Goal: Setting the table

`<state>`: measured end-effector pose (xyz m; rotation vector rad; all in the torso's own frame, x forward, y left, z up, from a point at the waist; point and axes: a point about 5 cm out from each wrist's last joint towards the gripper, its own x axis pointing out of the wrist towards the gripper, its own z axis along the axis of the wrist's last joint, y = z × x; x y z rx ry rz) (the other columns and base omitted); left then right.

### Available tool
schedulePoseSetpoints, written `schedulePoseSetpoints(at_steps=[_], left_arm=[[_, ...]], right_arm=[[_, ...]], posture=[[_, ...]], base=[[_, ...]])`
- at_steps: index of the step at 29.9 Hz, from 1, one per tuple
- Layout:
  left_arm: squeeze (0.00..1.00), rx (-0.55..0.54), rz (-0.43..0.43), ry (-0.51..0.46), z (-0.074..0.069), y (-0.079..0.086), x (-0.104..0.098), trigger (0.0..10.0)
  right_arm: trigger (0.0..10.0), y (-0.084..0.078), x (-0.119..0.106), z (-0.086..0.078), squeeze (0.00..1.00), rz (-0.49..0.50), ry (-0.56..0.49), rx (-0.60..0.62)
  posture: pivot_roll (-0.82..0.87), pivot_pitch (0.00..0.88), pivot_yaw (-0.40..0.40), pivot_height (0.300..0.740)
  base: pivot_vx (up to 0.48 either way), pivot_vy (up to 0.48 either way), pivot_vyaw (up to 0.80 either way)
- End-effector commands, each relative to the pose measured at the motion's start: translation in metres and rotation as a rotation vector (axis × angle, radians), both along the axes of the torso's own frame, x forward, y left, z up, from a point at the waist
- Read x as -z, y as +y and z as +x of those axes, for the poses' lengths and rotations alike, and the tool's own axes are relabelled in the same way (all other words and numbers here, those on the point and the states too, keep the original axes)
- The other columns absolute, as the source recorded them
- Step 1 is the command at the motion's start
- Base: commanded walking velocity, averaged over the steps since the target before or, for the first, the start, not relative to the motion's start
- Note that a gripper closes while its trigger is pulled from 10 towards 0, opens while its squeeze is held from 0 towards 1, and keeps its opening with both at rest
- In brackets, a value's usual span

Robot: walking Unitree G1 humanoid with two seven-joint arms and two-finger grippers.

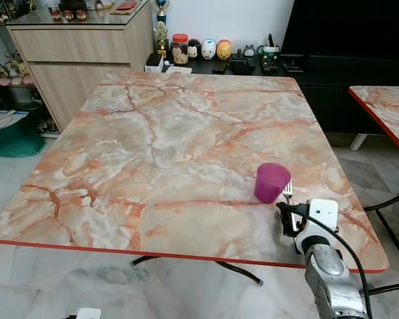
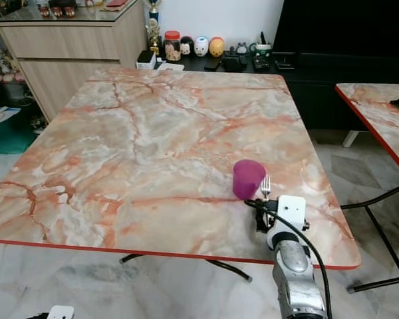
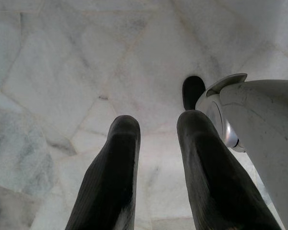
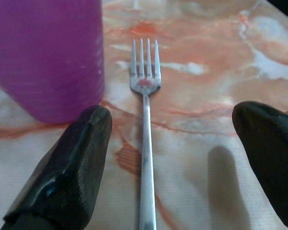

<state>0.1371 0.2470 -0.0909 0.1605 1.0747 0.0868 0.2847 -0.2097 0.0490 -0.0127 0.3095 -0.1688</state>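
Marble-patterned table (image 1: 186, 133) in orange and grey, edged in red, carries a purple cup (image 1: 271, 182) near its front right corner. A silver fork (image 4: 145, 120) lies flat on the table just beside the cup, tines pointing away from the robot. The right gripper (image 4: 170, 158) hovers over the fork handle, fingers spread wide and released. The left gripper (image 3: 156, 163) hangs idle above the pale tiled floor (image 3: 86, 57), fingers apart.

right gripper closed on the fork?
No. The right gripper is open, its fingers spread on either side of the fork lying on the table.
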Motion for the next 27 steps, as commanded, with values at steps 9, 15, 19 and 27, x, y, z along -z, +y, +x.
schedulePoseSetpoints(at_steps=[9,15,19,27], left_arm=[[0.0,0.015,-0.004,0.016,-0.002,-0.001,0.001,10.0],[0.0,0.008,-0.009,0.016,-0.003,-0.001,0.001,10.0],[0.0,0.007,-0.01,0.016,-0.003,-0.001,0.001,10.0],[0.0,0.006,-0.011,0.016,-0.002,-0.001,0.001,10.0]], right_arm=[[10.0,-0.003,0.0,0.013,0.0,0.015,0.02,0.0],[10.0,0.002,0.0,0.019,0.0,0.024,0.027,-0.027],[10.0,0.004,0.002,0.02,0.0,0.04,0.032,-0.051],[10.0,0.0,0.006,0.02,0.0,0.016,0.057,-0.036]], posture=[[0.03,0.0,-0.012,0.715],[0.04,0.0,-0.015,0.715],[0.04,0.0,-0.016,0.715],[0.04,0.0,-0.017,0.715]], base=[[0.0,0.0,0.0],[0.0,0.0,0.0],[0.0,0.0,0.0],[0.0,0.0,0.0]])
